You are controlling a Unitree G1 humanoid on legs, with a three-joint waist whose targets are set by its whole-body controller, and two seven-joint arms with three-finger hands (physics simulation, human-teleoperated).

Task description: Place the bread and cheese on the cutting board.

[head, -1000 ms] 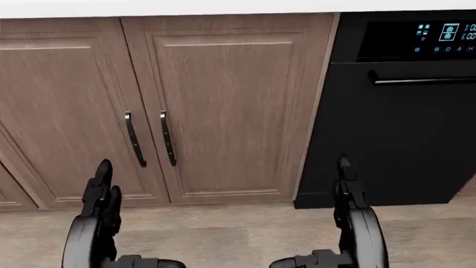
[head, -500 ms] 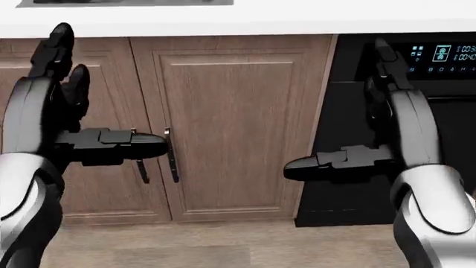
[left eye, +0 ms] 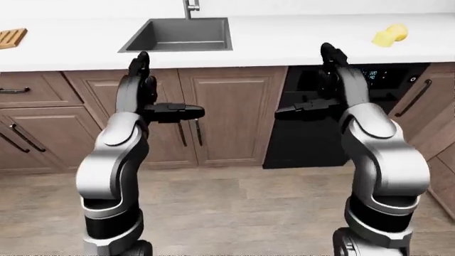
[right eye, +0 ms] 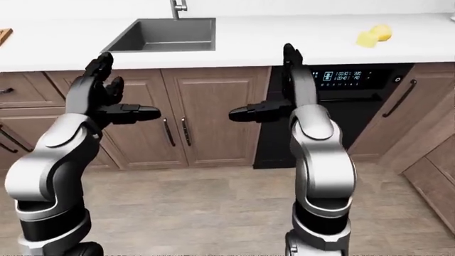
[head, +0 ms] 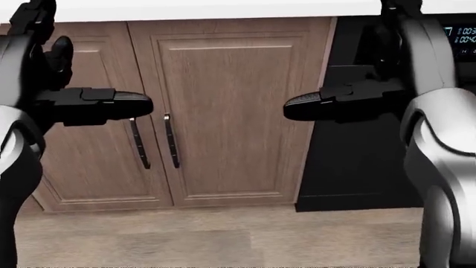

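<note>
The wooden cutting board lies on the white counter at the far left edge of the left-eye view. A yellow cheese block and a rounder yellow bread piece sit together on the counter at the upper right, above the oven's right side. My left hand is open and empty, raised before the cabinet doors under the sink. My right hand is open and empty, raised before the oven, left of and below the food. Both hands have fingers up and thumbs pointing inward.
A grey sink with a faucet is set in the counter between the board and the food. A black oven stands below, with wooden cabinets on either side and wood floor underneath.
Both hands have risen from the bottom of the head view to counter-edge height, opening with thumbs pointing inward. The head view has shifted slightly up and down.
</note>
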